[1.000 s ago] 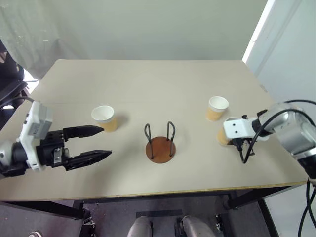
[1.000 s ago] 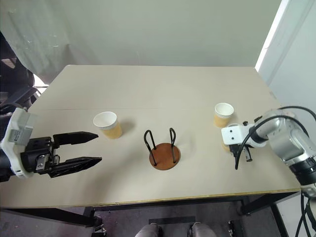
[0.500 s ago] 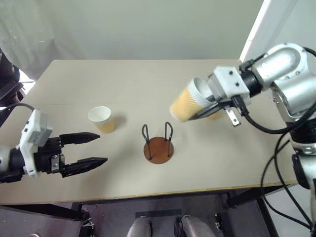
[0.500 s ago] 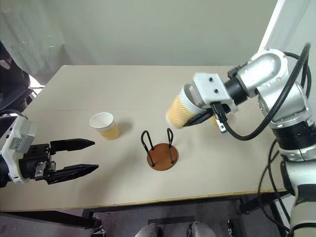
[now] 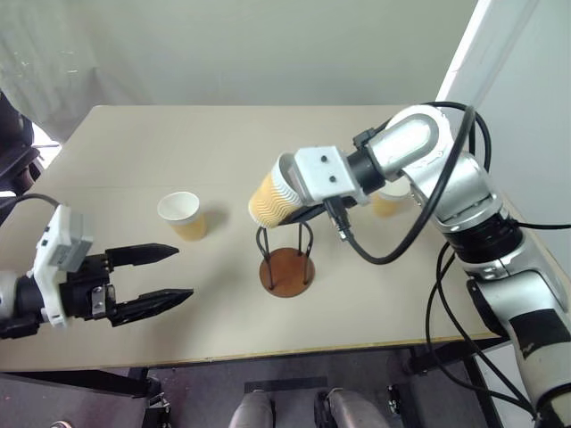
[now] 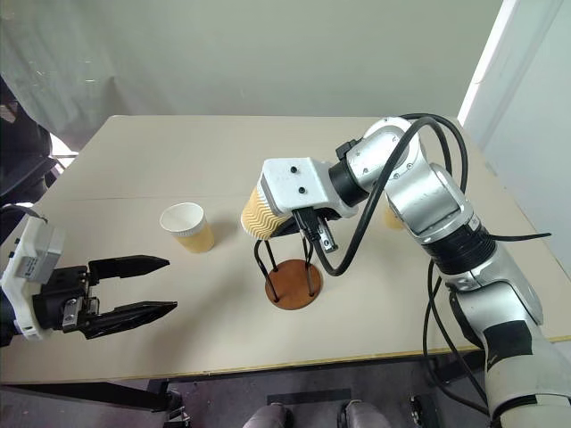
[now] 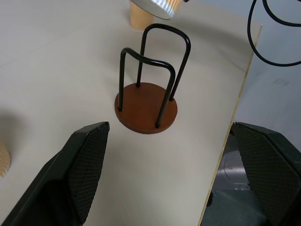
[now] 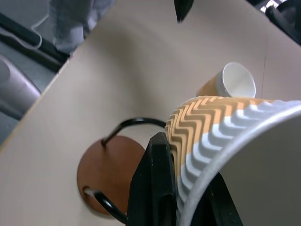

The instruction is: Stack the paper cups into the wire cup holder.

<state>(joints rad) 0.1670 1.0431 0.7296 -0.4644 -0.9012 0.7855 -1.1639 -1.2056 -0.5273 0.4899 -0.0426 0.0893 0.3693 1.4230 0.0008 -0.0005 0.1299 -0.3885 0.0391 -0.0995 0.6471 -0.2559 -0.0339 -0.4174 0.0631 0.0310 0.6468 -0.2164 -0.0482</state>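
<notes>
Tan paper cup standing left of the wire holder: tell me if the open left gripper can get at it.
Probably yes: the tan paper cup stands alone, bare table between it and the open left gripper.

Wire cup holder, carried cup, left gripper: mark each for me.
wire cup holder [image 5: 286, 270]: left eye view, disc base.
carried cup [image 5: 270, 200]: left eye view, ribbed outer wall.
left gripper [image 5: 174, 273]: left eye view, between its fingertips.

The third paper cup [image 5: 385, 203] beyond the wire cup holder [image 5: 285, 259] is mostly hidden behind the right arm. In the left wrist view, another cup [image 7: 3, 162] beside the holder is cut off by the edge.
</notes>
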